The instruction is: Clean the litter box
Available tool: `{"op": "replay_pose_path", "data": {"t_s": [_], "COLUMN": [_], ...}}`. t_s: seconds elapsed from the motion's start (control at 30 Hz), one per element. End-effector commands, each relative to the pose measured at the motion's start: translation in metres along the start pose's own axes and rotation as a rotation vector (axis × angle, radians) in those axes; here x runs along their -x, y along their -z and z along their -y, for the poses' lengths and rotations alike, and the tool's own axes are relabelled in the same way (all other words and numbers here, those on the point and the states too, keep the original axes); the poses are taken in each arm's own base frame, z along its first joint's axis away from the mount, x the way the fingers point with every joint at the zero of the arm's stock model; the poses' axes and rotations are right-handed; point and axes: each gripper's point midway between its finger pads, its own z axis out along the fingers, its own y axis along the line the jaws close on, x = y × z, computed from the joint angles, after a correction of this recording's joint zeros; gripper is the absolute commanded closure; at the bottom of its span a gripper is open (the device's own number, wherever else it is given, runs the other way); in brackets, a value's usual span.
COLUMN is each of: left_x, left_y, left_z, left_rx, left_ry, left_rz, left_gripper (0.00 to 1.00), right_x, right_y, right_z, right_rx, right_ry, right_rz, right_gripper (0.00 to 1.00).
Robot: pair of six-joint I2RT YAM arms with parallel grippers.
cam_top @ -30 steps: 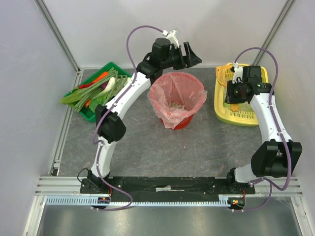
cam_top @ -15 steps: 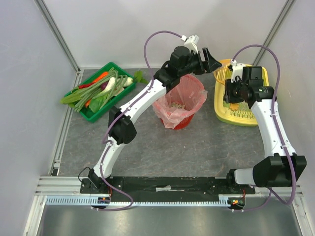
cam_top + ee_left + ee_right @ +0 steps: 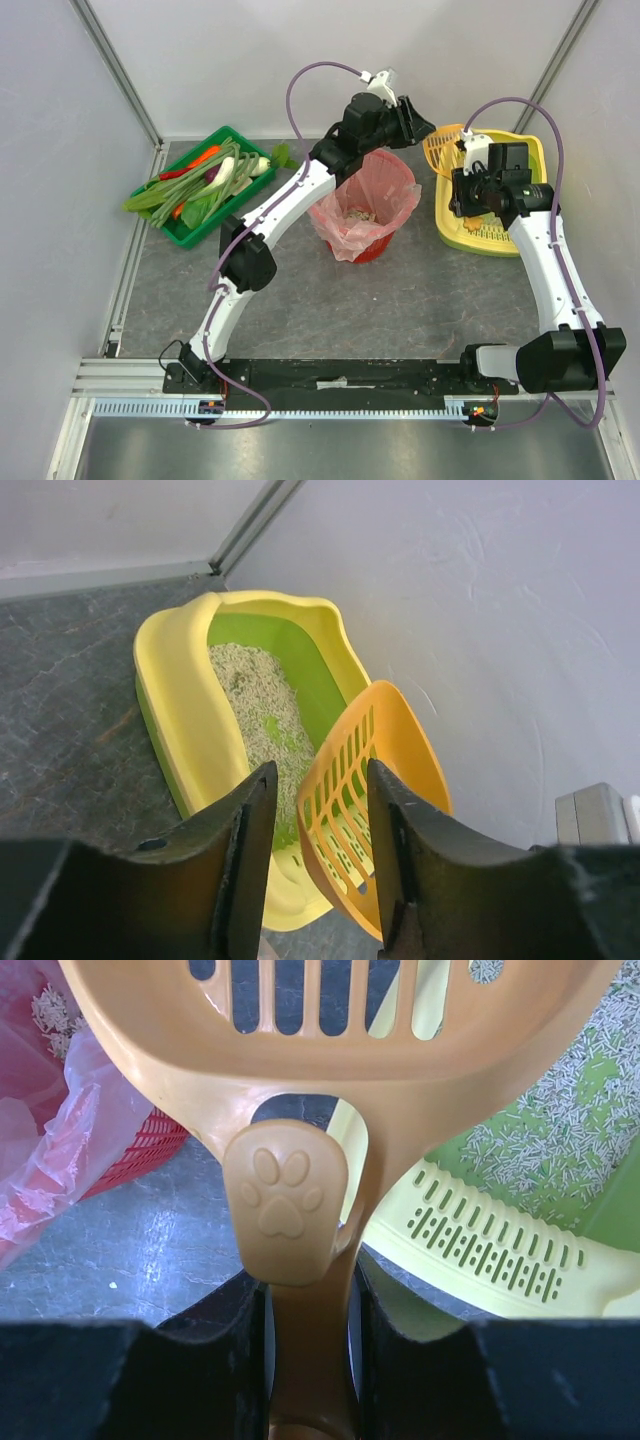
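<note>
Some grains point(image 3: 358, 213) in pink-lined red basket point(image 3: 372, 250), more left in yellow plastic litter box point(image 3: 480, 246); right gripper point(image 3: 305, 1350) clamping orange slotted scoop point(image 3: 440, 150), left gripper point(image 3: 320, 780) parted, empty.

No legible text, numbers or brand marks in any view. One sign only: a raised paw print point(image 3: 285, 1205), one large pad with four toe pads above it, moulded into the rounded tab at the handle end of the orange scoop point(image 3: 400, 1060). It is the same colour as the plastic. Visible in the right wrist view only.
</note>
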Motion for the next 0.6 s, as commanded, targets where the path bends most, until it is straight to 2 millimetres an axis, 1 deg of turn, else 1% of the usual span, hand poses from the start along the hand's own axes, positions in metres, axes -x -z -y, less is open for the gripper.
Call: {"op": "replay_pose_path", "data": {"t_s": [0.0, 0.1, 0.17, 0.27, 0.37, 0.4, 0.47, 0.5, 0.57], "left_x": [-0.005, -0.013, -0.019, -0.026, -0.028, -0.029, -0.031, -0.031, -0.032], "left_y": [-0.001, -0.002, -0.002, -0.002, -0.002, -0.002, -0.001, -0.001, 0.0], "left_z": [0.012, 0.013, 0.018, 0.012, 0.013, 0.016, 0.02, 0.02, 0.02], "left_rx": [-0.064, -0.085, -0.115, -0.103, -0.118, -0.13, -0.152, -0.153, -0.155], "left_ry": [0.015, 0.026, 0.033, 0.039, 0.037, 0.04, 0.043, 0.047, 0.05], "left_rz": [-0.026, -0.053, -0.078, -0.103, -0.112, -0.115, -0.126, -0.13, -0.134], "left_gripper": [0.53, 0.53, 0.53, 0.51, 0.6, 0.7, 0.75, 0.79, 0.85], "right_x": [0.013, 0.012, 0.013, 0.015, 0.015, 0.014, 0.015, 0.014, 0.013], "right_y": [0.007, 0.003, 0.002, 0.002, 0.001, 0.0, 0.0, -0.001, -0.001], "right_z": [0.003, 0.002, 0.002, 0.002, 0.002, 0.002, 0.002, 0.002, 0.001], "right_rx": [-0.021, -0.013, -0.011, -0.011, -0.012, -0.012, -0.012, -0.01, -0.01], "right_ry": [0.04, 0.034, 0.029, 0.03, 0.03, 0.029, 0.025, 0.02, 0.017], "right_rz": [0.064, 0.056, 0.057, 0.061, 0.058, 0.053, 0.06, 0.057, 0.057], "right_gripper": [1.0, 1.0, 1.0, 1.0, 1.0, 1.0, 1.0, 1.0, 1.0]}}
